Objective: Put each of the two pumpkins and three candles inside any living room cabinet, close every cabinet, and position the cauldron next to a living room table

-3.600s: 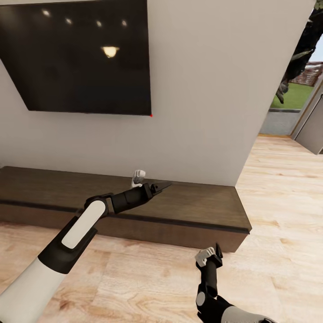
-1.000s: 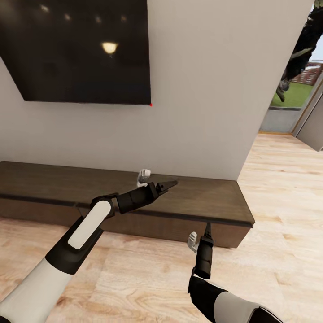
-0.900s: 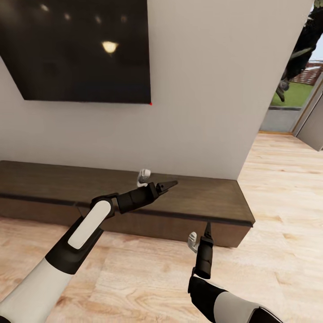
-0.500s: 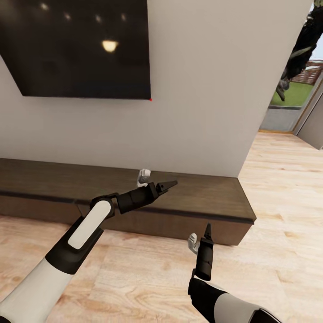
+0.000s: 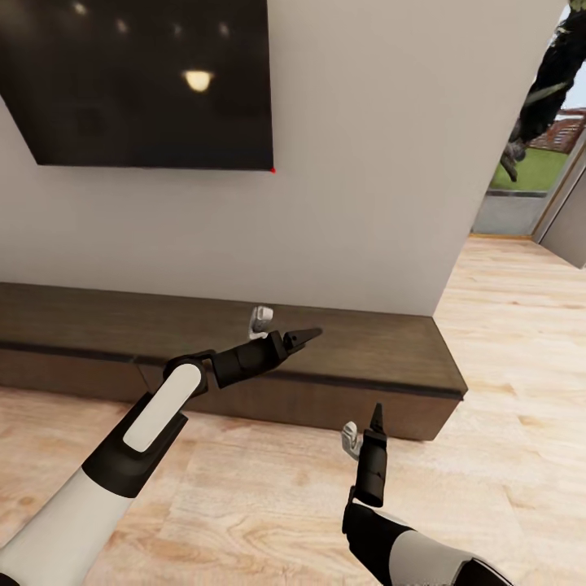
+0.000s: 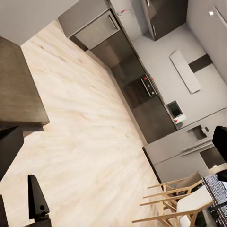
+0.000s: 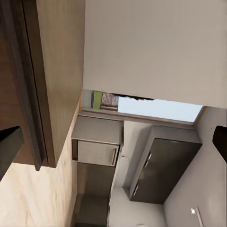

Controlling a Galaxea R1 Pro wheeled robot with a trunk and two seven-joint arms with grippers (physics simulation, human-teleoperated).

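pale wood floor (image 5: 244, 505), low dark cabinet (image 5: 382, 358) under wall screen (image 5: 146, 81); both hands spread, empty.

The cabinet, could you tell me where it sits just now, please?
In the head view the cabinet runs low along the wall beneath the dark screen, on the wooden floor; the left gripper hovers above its top.

A dark wall-mounted screen (image 5: 146, 81) is seen above pale wood flooring (image 5: 268, 505), and wooden chairs (image 6: 175, 203) are seen near grey kitchen units (image 6: 142, 90).
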